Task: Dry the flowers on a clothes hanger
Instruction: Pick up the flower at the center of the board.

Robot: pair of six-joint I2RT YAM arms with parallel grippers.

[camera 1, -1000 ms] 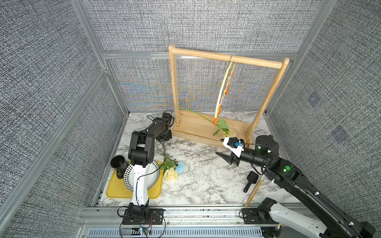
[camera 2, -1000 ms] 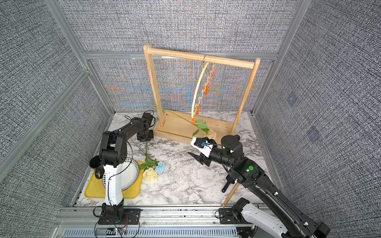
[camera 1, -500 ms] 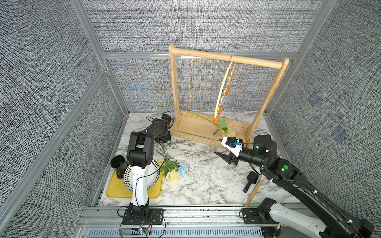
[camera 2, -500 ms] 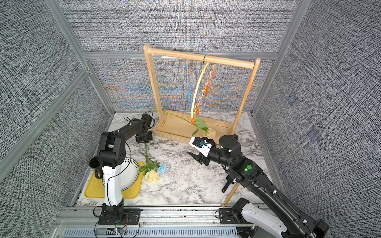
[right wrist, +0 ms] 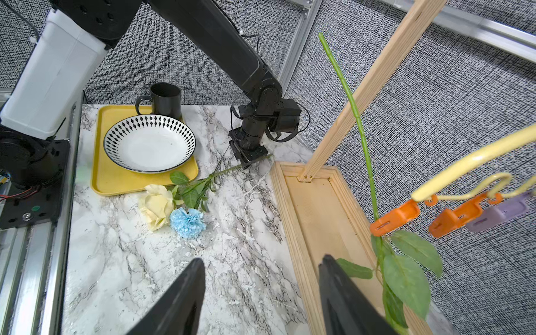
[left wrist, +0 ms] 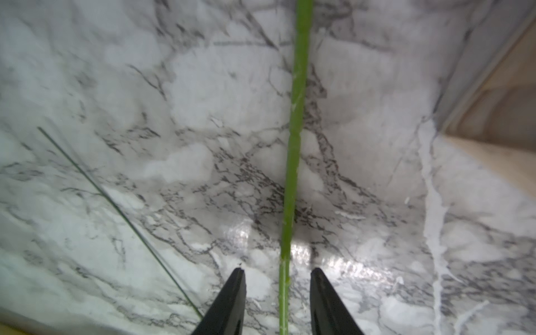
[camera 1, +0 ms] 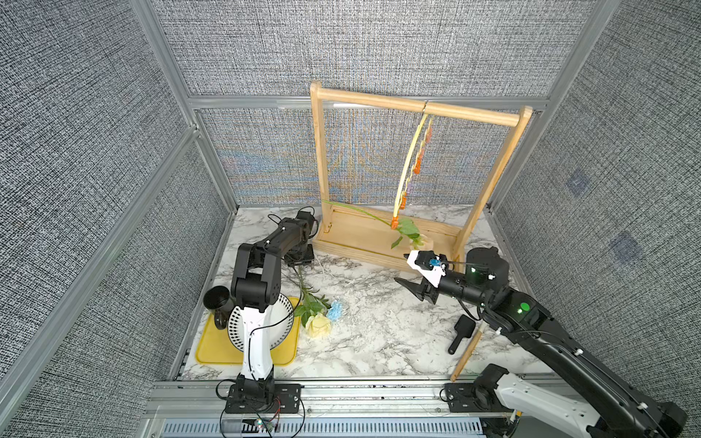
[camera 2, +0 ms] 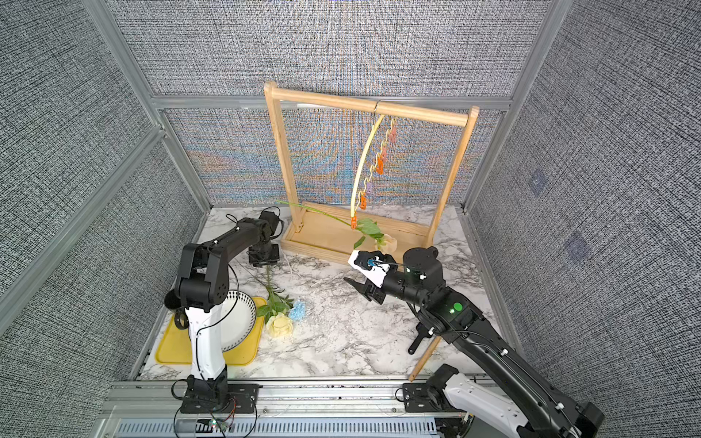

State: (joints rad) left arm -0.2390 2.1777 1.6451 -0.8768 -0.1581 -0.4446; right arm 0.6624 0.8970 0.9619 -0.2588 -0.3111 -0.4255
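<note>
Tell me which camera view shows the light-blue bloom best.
The right wrist view: the light-blue bloom is large, sharp and unobstructed, lying beside the pale yellow rose. In both top views the bloom is only a small blue tuft. The left wrist view misses it.

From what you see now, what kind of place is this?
Probably a robot test cell: grey fabric walls, left arm and right arm bolted to a metal rail, a marble-look table.
</note>
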